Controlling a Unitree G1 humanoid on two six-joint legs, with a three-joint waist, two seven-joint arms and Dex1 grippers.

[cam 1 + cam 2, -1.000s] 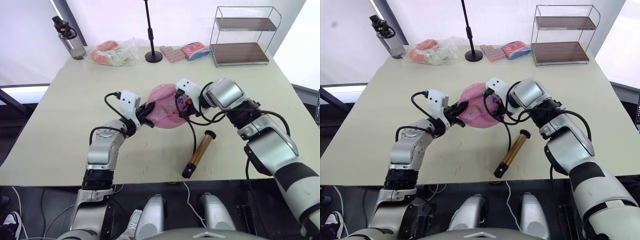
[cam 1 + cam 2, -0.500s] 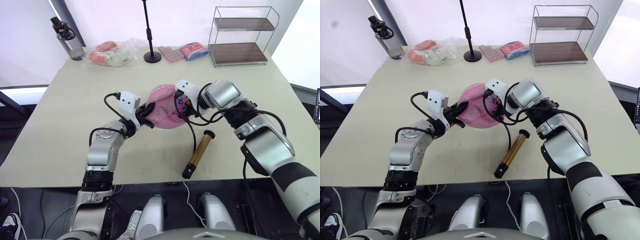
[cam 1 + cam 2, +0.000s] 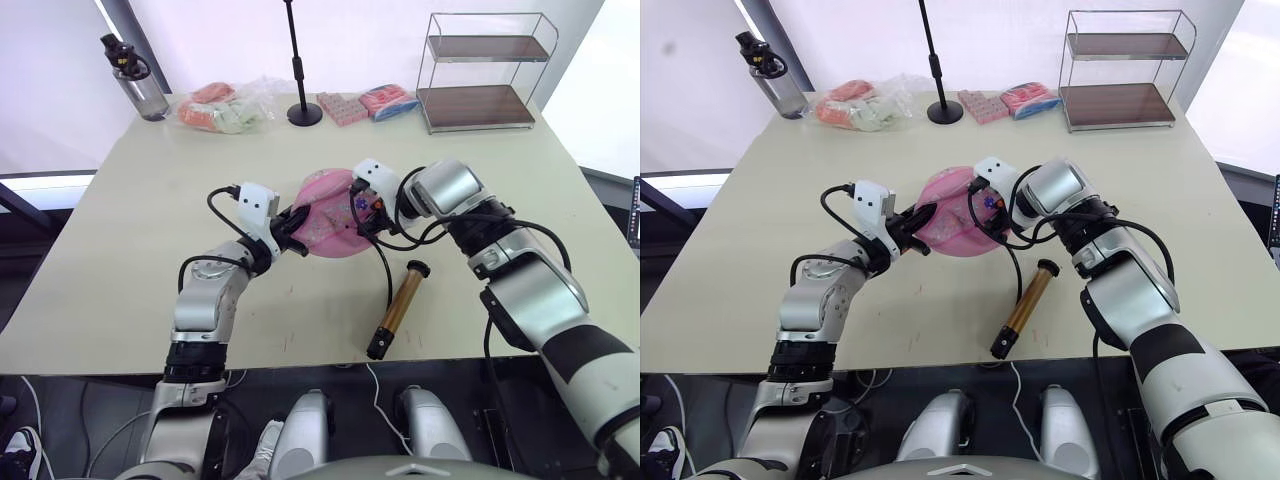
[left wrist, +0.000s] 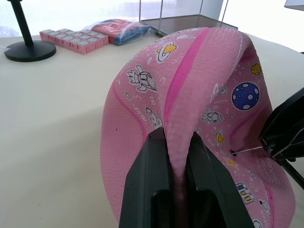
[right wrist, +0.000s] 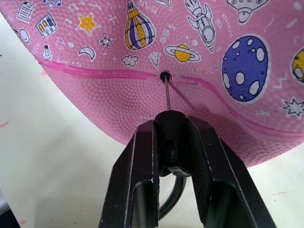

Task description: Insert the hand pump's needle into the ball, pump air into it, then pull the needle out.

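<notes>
Where the table edge lies nearest the robot, the hand pump rests flat on its side, unheld, its gold-bronze barrel running away from the edge and its black hose curving up toward the right gripper. Beyond it, near mid-table, the ball sits soft and partly collapsed, pink with cartoon prints, between the two grippers. The left gripper is closed on a raised fold of the ball's skin, its two black fingers pinching the fold from either side. The right gripper is clamped on the small black fitting at the hose end. From that fitting the needle points straight at the ball's valve hole, its tip at or just inside the hole; how deep it goes cannot be told. At the far edge stand a water bottle, a clear bag of packets, a black stand, flat packs and a two-tier wire shelf.
</notes>
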